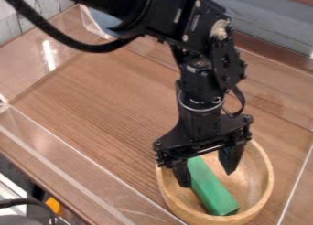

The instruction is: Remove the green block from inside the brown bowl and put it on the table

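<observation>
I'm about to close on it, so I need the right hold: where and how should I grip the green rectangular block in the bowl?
Probably grip the smooth green rectangular block mid-length, from above, fingers across its long sides: it lies lengthwise inside the round light-wood bowl, whose rim surrounds it.

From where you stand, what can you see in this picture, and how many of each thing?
Green block: one, green, inside the bowl, beneath the claw
Bowl: one, light tan wood, on the table
Table: one, brown wood grain, under the bowl
Clear plastic wall: at least one, see-through, along the table's edge
Grey surface: one, grey, behind the table
Small yellow-orange thing: one, too small to name, bottom left corner
Cable: one, black, curving across the upper left
Robot arm: one, black, coming down from the top
Claw: one, black, open, above the block
</observation>
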Robot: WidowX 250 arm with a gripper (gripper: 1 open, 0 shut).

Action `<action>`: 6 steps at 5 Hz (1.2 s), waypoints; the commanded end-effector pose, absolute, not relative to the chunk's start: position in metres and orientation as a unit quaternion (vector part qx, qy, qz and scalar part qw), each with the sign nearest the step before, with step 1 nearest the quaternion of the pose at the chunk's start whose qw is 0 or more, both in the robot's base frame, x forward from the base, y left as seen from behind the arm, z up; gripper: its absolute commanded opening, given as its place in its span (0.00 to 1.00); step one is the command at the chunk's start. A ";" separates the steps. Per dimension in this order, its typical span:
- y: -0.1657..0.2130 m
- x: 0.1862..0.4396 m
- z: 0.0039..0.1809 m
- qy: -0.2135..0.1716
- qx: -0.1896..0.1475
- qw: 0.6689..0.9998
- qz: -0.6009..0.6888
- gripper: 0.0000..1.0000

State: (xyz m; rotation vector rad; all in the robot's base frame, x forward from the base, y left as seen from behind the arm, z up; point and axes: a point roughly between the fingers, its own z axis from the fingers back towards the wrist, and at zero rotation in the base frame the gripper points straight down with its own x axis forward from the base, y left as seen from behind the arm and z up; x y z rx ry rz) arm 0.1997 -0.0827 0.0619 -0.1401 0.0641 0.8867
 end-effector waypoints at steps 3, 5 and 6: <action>-0.084 0.209 0.055 0.014 -0.080 0.891 0.446 1.00; -0.083 0.211 0.043 0.017 -0.077 0.886 0.457 1.00; -0.083 0.212 0.039 0.018 -0.075 0.885 0.459 0.00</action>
